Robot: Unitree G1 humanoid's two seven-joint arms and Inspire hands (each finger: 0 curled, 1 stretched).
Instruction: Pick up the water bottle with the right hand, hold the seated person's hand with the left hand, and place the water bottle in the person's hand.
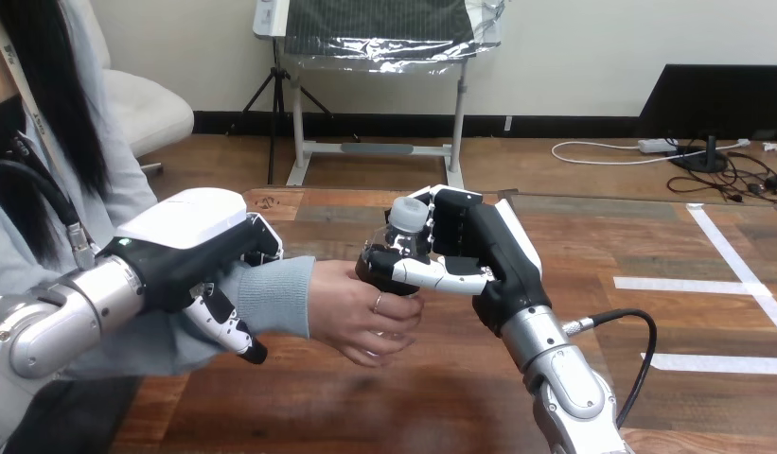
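Head view: we read right hand (479, 248) clenched on the near-upright water bottle (404, 220), its lower end inside the person's hand (361, 312), left hand (190, 238) closed by the person's forearm (280, 293).

Brightness: bright and even, diffuse, from above.
Glare: strong white sheen on the back shell of the left hand (190, 232); softer glints along the silver forearm (53, 326) behind it.
Reflections: small highlights on the clear water bottle (407, 218) and on the right hand (479, 257).
Shadows: soft-edged, faint on the tabletop (384, 407) beneath the person's hand (361, 312).
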